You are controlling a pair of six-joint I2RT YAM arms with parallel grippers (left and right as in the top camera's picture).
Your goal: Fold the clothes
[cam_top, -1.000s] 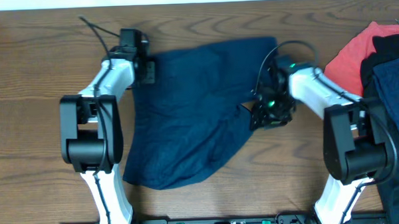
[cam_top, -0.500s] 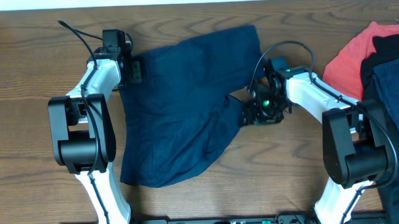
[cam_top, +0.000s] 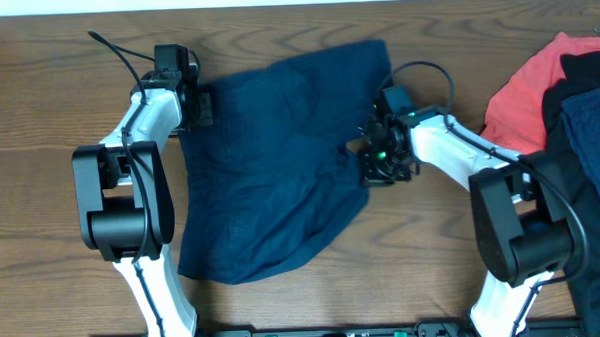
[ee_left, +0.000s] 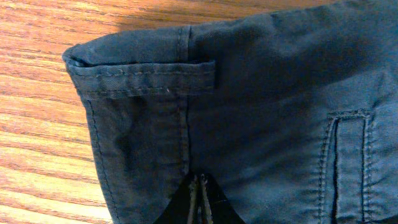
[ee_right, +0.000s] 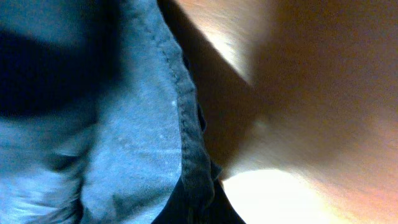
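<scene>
The navy-blue shorts [cam_top: 280, 159] lie spread on the wooden table between both arms. My left gripper [cam_top: 200, 104] is shut on the shorts' waistband corner at the upper left; its wrist view shows the belt loop [ee_left: 149, 70] and the fingertips [ee_left: 200, 202] pinched on the fabric. My right gripper [cam_top: 375, 164] is shut on the shorts' right edge near mid-height; its wrist view shows the hemmed edge [ee_right: 186, 130] running into the fingers [ee_right: 198, 202].
At the right edge lies a pile with a coral-red shirt [cam_top: 523, 96], a black garment [cam_top: 582, 79] and another dark blue cloth [cam_top: 590, 168]. The table's back edge runs along the top of the overhead view.
Over the last second the left gripper dragged the shorts to the left. In the last half second the left arm stayed still and the right gripper moved further left, bunching the right edge.
</scene>
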